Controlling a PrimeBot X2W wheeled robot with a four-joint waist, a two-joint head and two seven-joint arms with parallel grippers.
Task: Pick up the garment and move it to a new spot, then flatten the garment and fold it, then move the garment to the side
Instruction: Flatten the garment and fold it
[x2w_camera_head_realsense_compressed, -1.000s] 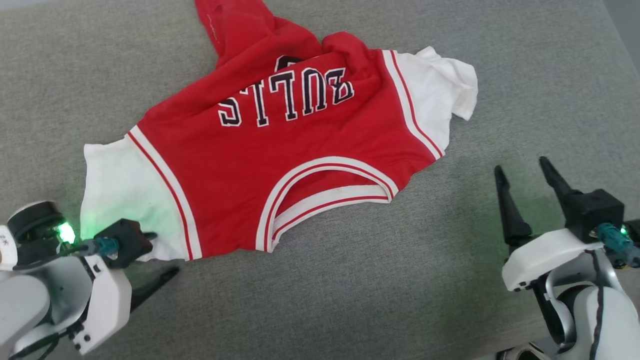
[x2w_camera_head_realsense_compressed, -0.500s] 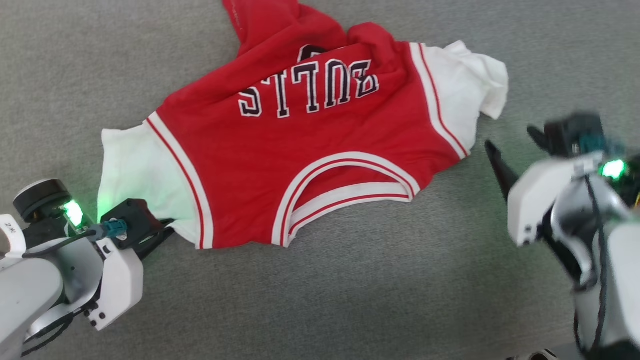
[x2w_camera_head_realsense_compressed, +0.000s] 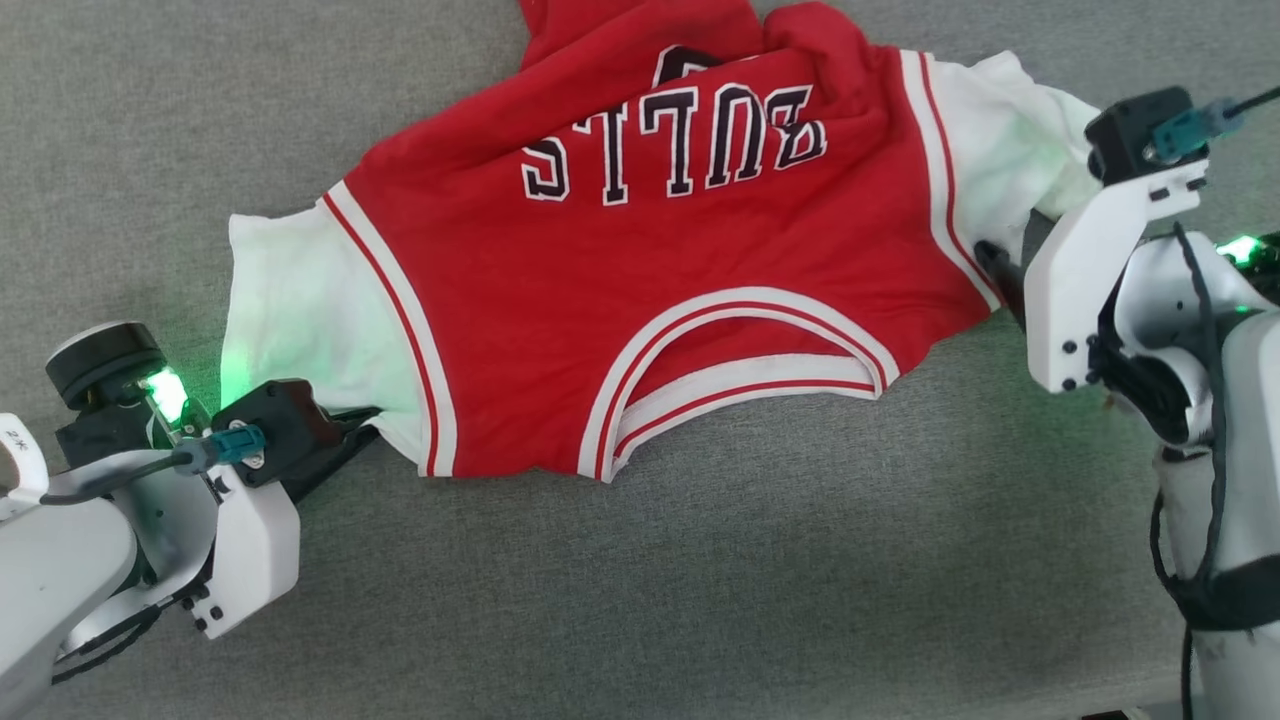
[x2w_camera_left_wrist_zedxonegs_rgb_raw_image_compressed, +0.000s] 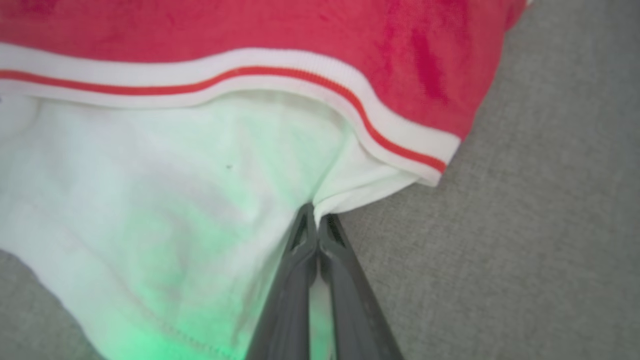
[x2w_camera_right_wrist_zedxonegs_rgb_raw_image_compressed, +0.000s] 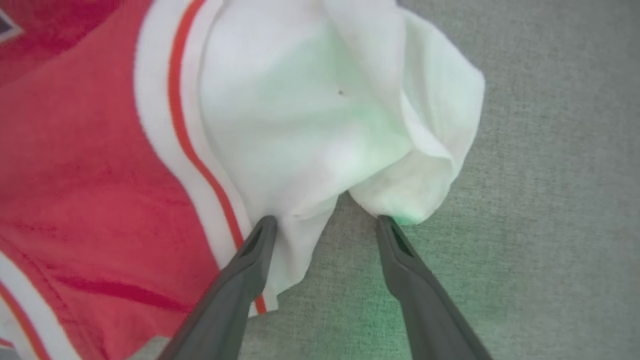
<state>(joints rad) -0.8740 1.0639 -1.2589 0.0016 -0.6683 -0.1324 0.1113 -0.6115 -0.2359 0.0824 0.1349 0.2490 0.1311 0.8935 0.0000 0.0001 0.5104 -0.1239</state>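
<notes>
Left wrist view: left claw (x2w_camera_left_wrist_zedxonegs_rgb_raw_image_compressed: 316, 221) now pinching garment (x2w_camera_left_wrist_zedxonegs_rgb_raw_image_compressed: 150, 170).

A grey surface (x2w_camera_head_realsense_compressed: 700, 600) with a fine, flecked weave lies flat and smooth. In the head view it shows bare from 3 o'clock round through 6 to 9, and again at 10 and 11. In the left wrist view it shows from 1 to 5 o'clock, with a small patch at 8. In the right wrist view it runs from 1 to 6 o'clock, tinged green near 6.
</notes>
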